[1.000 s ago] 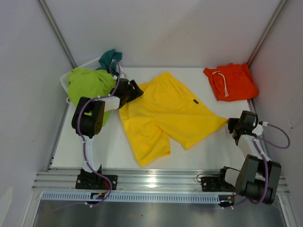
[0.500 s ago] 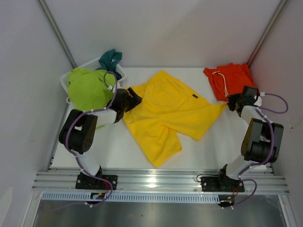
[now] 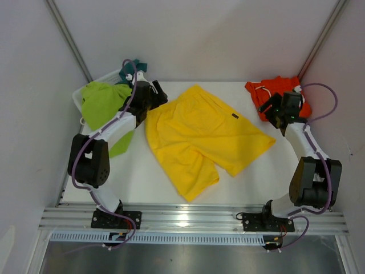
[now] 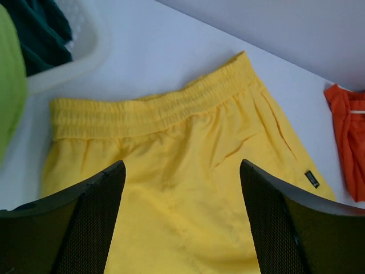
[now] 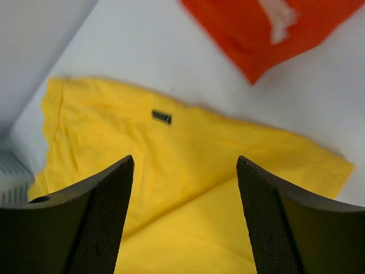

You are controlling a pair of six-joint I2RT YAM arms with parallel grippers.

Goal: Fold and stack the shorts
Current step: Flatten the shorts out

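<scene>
1. Top external view showed one white plastic basket (image 3: 78, 98) at the far left corner of the table (image 3: 131, 182). It held the lime-green shorts (image 3: 102, 105), heaped over the rim and hanging down the near side, and the teal shorts (image 3: 130, 68), bunched at the far end
2. Four pairs of shorts were in sight, one of each colour: two at the basket and two on the table
3. The yellow shorts (image 3: 199, 137) lay spread flat in the middle of the table, with the elastic waistband toward the far left and the two legs reaching near and right. A small dark label (image 3: 234, 117) faced up on the right side
4. The orange shorts (image 3: 279, 97) sat in a compact shape at the far right corner with the white drawstring (image 3: 268, 97) on top. Bare table showed between them and the yellow pair
5. The left gripper (image 4: 181, 166) had its jaws spread wide and held nothing. It was above the left end of the yellow shorts' waistband, close beside the basket
6. The right gripper (image 5: 185, 161) was likewise spread wide and empty. It was at the near left edge of the orange shorts, with its camera looking across the yellow pair's right side and label
7. Neither gripper's fingertips touched the cloth
</scene>
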